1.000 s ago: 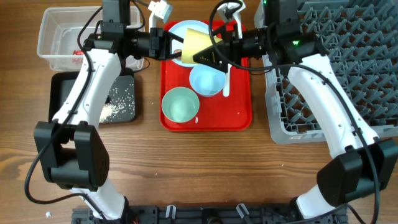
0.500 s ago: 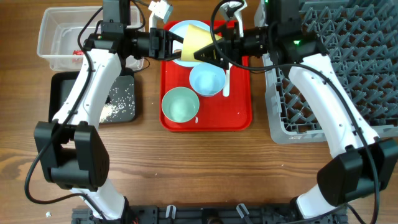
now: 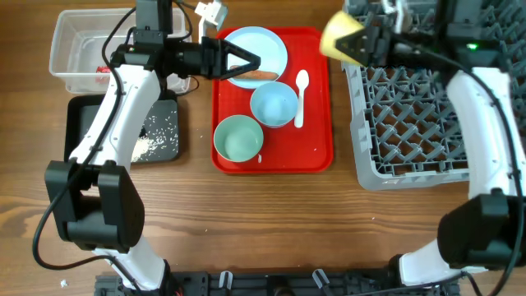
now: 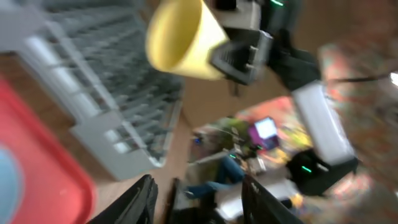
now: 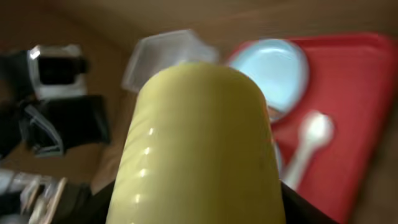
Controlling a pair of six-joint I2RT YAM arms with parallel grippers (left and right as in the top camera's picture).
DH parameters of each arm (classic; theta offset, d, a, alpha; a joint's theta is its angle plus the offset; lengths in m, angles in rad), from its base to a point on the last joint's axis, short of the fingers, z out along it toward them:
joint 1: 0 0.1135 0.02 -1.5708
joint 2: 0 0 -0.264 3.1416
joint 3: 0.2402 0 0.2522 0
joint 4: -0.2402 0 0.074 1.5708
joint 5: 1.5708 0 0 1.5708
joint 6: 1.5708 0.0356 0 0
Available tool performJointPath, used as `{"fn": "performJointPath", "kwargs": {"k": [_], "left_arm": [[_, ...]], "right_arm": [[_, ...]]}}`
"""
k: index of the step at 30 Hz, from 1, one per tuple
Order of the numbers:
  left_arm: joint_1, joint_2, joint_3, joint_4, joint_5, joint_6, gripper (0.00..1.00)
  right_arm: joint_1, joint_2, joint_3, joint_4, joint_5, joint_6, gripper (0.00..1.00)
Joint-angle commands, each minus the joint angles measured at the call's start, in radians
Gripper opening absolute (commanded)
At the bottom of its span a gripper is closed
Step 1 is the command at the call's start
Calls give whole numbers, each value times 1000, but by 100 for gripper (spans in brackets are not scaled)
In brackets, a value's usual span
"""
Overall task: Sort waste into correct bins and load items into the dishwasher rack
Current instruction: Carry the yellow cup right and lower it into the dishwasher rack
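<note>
Grey rack (image 3: 411,123) fills the right side, cut off at the top and right edges; the right arm crosses over it. Wood table (image 3: 246,222) lies under everything. Red tray (image 3: 316,140) sits just left of the rack. Clear tub (image 3: 74,41) is far left, with the black tray (image 3: 82,131) just below it; the left arm covers part of both.

On the red tray, the plate (image 3: 263,45) is at the top, the blue bowl (image 3: 274,104) mid, the green bowl (image 3: 238,138) lower left, and the spoon (image 3: 300,94) lies right of the blue bowl.

Cup (image 3: 339,37) is off the tray, in the air on its side over the rack's top-left corner, clamped by the right gripper (image 3: 359,41). Left gripper (image 3: 251,66) hangs over the plate, jaws spread, nothing between them.

A carrot piece (image 3: 255,74) lies on the plate's lower edge, partly under the left fingers. Crumbs (image 3: 160,131) are scattered in the black tray. A red wrapper (image 3: 103,70) is in the tub, mostly hidden by the arm.

The left wrist view is blurred: cup (image 4: 177,37) and rack (image 4: 106,81) are readable, the background is not. In the right wrist view the cup (image 5: 199,143) fills the frame and hides the fingers; the spoon (image 5: 311,140) shows behind it.
</note>
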Motion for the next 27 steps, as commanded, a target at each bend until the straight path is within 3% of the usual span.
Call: {"fn": "performJointPath", "kwargs": {"k": [1,6,12,27], "left_arm": [[-2,-20,6,-39,-303,5,47],[-12,-20,6,-118,-581,5,45],[-22,-20,6,-177,-772,5,46],[-24,-20,6,-188,-881,6,41]], "right_arm": [[-34,-85,125,-166,293,18,56],[-29,-88,288,-537,615,61,53],[-29,-74,302,-765,783,116,58],[-29,80,132,-744,811,120,63]]}}
